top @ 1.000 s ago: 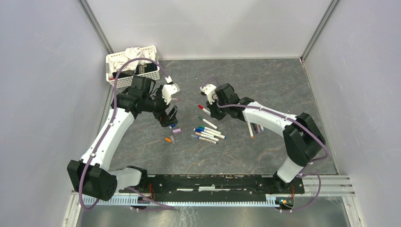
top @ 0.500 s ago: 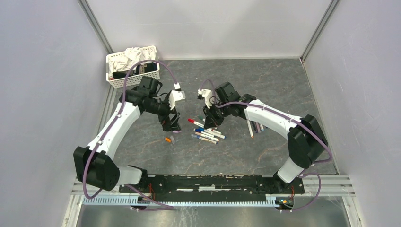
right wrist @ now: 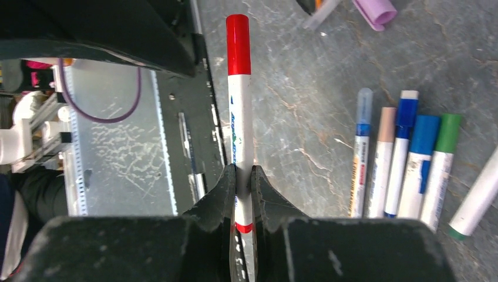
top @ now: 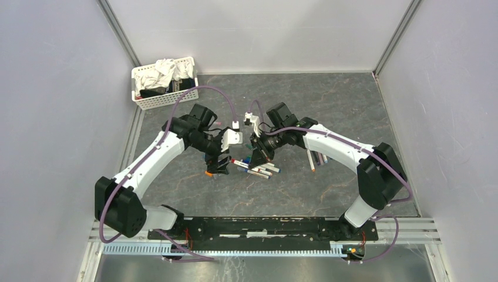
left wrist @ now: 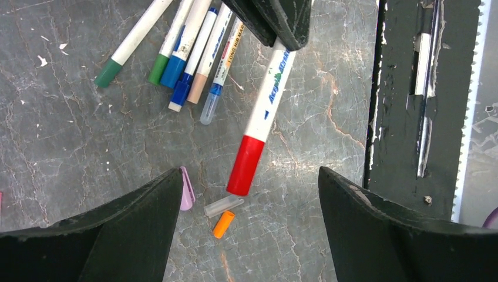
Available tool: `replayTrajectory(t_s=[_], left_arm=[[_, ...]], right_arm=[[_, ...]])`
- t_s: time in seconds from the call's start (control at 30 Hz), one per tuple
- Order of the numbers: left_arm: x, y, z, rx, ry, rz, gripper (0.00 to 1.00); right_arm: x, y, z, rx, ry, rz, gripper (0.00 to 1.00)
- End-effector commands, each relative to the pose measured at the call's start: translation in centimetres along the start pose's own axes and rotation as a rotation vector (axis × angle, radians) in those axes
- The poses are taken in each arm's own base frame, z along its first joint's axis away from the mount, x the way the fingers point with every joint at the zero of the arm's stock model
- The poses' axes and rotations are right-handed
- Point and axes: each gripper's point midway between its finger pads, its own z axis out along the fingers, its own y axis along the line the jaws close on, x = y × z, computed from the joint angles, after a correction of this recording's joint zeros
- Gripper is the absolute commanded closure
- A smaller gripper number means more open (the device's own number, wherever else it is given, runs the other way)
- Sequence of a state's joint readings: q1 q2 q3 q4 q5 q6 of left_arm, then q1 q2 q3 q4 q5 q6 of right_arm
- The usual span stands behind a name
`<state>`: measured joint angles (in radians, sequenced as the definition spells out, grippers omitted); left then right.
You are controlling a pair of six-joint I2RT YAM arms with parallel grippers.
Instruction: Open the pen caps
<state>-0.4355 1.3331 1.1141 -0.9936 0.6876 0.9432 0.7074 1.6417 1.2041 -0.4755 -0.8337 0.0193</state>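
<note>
My right claw (right wrist: 243,176), clamped on the pen barrel (right wrist: 239,117), aims its red cap (left wrist: 246,164) lengthwise into my left claw (left wrist: 249,179), fingers spread wide.

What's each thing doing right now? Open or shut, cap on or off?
right gripper: shut on red pen.
red pen: held, red cap on.
left gripper: open, red cap between its fingers, not gripped.
pens on the table: lying flat, capped.
purple cap: off, lying loose.
orange cap: off, lying loose.
clear cap: off, lying loose.
basket: upright, holding white cloth.
</note>
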Motion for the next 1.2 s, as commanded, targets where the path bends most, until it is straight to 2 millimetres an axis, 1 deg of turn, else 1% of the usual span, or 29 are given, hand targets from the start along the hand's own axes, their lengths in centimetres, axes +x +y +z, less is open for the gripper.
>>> replayTrajectory(t_s=[0.0,0.03,0.13,0.27,0.3,0.33,0.37,0.4,0.43,0.47,0.5,0.53,0.63,0.67,0.73,0.83,0.9,0.93,1.07,1.17], left_arm=[[-0.6,0.8,0.5,-0.02,-0.012,0.098,0.12],[-0.7,0.8,0.5,-0.021,-0.016,0.104,0.14],[-1.2,0.7,0.7,-0.012,-0.031,0.113,0.23],[-1.7,0.1,0.9,0.009,-0.046,0.124,0.47],[-1.7,0.0,0.9,0.011,-0.044,0.129,0.54],[-1.7,-0.2,1.0,0.017,-0.041,0.135,0.63],[-1.5,-0.3,0.9,0.019,-0.036,0.137,0.75],[-1.4,-0.3,0.9,0.017,-0.031,0.138,0.9],[-1.3,-0.3,0.9,0.013,-0.024,0.138,0.96],[-1.1,-0.4,0.8,0.009,-0.019,0.14,0.97],[-1.1,-0.4,0.7,0.005,-0.016,0.145,0.98],[-1.1,-0.4,0.7,0.001,-0.015,0.15,0.98],[-1.3,-0.6,0.4,-0.005,-0.025,0.157,0.98],[-1.5,-0.7,0.3,-0.005,-0.031,0.158,0.98],[-1.7,-0.7,0.2,-0.007,-0.04,0.158,0.98],[-2.3,-0.9,0.0,-0.005,-0.06,0.157,0.98],[-2.6,-1.0,-0.1,-0.004,-0.071,0.16,0.98],[-2.7,-1.1,-0.2,-0.005,-0.075,0.162,0.98],[-2.7,-1.3,-0.5,-0.007,-0.073,0.177,0.98],[-2.4,-1.5,-0.7,-0.006,-0.054,0.192,0.98]], right_arm=[[-1.6,2.9,-0.7,-0.106,-0.061,-0.044,1.0],[-1.6,3.0,-0.6,-0.11,-0.059,-0.046,1.0],[-1.5,3.0,-0.6,-0.11,-0.054,-0.04,1.0],[-1.6,3.0,-0.4,-0.115,-0.059,-0.031,1.0],[-1.6,3.0,-0.3,-0.116,-0.06,-0.029,1.0],[-1.7,2.9,-0.4,-0.112,-0.063,-0.029,1.0],[-1.8,2.8,-0.4,-0.106,-0.068,-0.027,1.0],[-1.9,2.9,-0.4,-0.106,-0.07,-0.027,1.0],[-1.9,2.8,-0.3,-0.103,-0.073,-0.02,1.0],[-2.0,2.6,-0.3,-0.096,-0.077,-0.012,1.0],[-1.9,2.5,-0.2,-0.09,-0.078,-0.003,0.97],[-1.9,2.2,-0.1,-0.084,-0.081,0.006,0.87],[-2.3,2.2,0.4,-0.089,-0.114,0.033,0.71],[-2.5,2.4,0.7,-0.097,-0.123,0.047,0.66],[-2.8,3.0,1.4,-0.123,-0.134,0.054,0.6],[-3.5,3.8,2.3,-0.164,-0.147,0.062,0.57],[-3.8,3.9,2.9,-0.17,-0.148,0.07,0.58],[-4.0,3.9,3.0,-0.17,-0.151,0.074,0.61],[-4.0,3.5,3.3,-0.161,-0.148,0.094,0.81],[-3.4,3.1,3.1,-0.142,-0.14,0.096,0.96]])
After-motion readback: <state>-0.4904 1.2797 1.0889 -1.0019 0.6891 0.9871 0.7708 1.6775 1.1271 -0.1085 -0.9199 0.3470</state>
